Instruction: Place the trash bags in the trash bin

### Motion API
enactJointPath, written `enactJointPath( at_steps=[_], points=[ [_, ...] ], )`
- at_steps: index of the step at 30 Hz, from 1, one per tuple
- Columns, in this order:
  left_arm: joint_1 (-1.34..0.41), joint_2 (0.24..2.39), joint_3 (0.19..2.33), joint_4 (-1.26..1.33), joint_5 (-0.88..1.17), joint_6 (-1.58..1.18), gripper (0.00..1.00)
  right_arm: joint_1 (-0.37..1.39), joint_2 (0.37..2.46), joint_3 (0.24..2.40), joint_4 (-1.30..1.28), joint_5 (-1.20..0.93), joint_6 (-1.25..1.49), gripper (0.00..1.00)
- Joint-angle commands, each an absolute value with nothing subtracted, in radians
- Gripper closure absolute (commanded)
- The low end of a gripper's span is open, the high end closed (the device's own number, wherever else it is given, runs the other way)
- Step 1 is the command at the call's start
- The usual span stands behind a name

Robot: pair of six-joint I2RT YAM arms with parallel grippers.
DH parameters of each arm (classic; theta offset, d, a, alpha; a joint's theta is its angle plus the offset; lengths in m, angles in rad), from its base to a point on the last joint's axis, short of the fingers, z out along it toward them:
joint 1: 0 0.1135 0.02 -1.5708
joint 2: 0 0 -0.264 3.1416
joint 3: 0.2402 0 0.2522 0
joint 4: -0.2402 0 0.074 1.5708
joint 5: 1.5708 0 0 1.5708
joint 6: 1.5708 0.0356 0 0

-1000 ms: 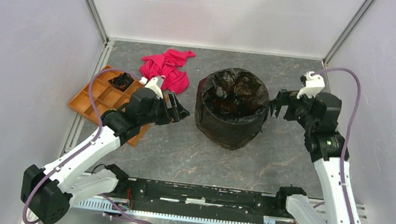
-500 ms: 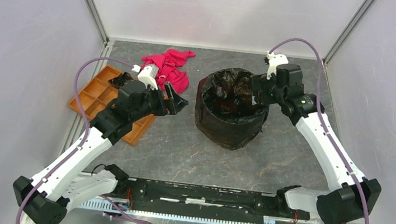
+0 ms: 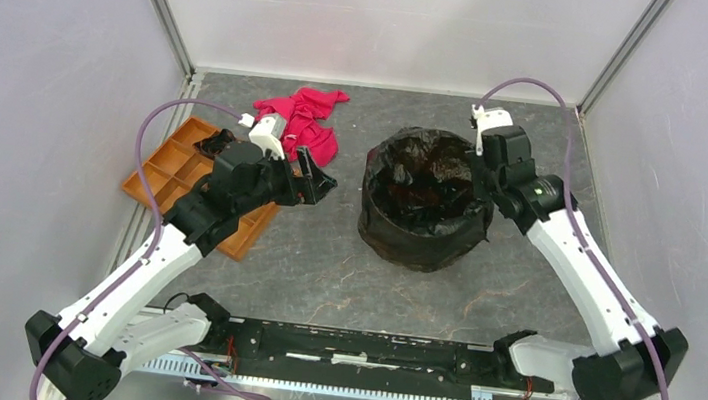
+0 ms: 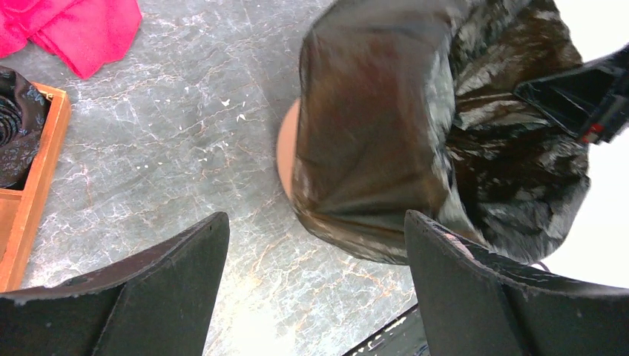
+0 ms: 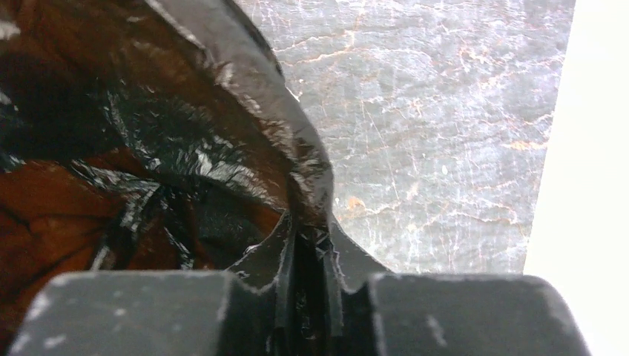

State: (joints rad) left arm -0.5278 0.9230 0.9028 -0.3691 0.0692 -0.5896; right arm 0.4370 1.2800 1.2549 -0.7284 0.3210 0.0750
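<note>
On the left, the left gripper [image 3: 318,180] is held wide open and empty, just beside the round terracotta-orange plastic trash bin [image 4: 285,148], which stands mid-table. The bin is shrouded by a thin, shiny, creased black plastic trash bag [image 4: 371,133], which is tucked inside it and draped down its outer wall. At the right rim, a fold of that film is pinched between the clenched jaws of the right gripper [image 5: 308,245]. If the fold is tugged sideways, the unbraced bin could be dragged or tipped, or the film torn. Farther left, what appears to be another black wad [image 3: 219,148] lies in a compartment of the flat orange tray [image 3: 156,182] and could be overlooked.
</note>
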Motion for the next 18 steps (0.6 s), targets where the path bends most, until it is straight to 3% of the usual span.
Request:
enactJointPath(
  at_steps=[1, 4, 12, 18],
  points=[
    [-0.525, 0.937, 0.942, -0.336, 0.064, -0.537, 0.07, 0.440, 1.148, 1.227, -0.804, 0.414, 0.073, 0.91],
    [-0.525, 0.960, 0.942, -0.313, 0.087, -0.543, 0.07, 0.439, 1.075, 1.194, -0.857, 0.478, 0.105, 1.00],
    [-0.526, 0.986, 0.949, -0.300, 0.137, -0.548, 0.07, 0.439, 0.828, 1.085, -1.008, 0.784, 0.379, 1.00],
    [-0.526, 0.966, 0.935, -0.308, 0.151, -0.552, 0.07, 0.440, 0.661, 1.027, -1.123, 0.891, 0.620, 1.00]
  ],
)
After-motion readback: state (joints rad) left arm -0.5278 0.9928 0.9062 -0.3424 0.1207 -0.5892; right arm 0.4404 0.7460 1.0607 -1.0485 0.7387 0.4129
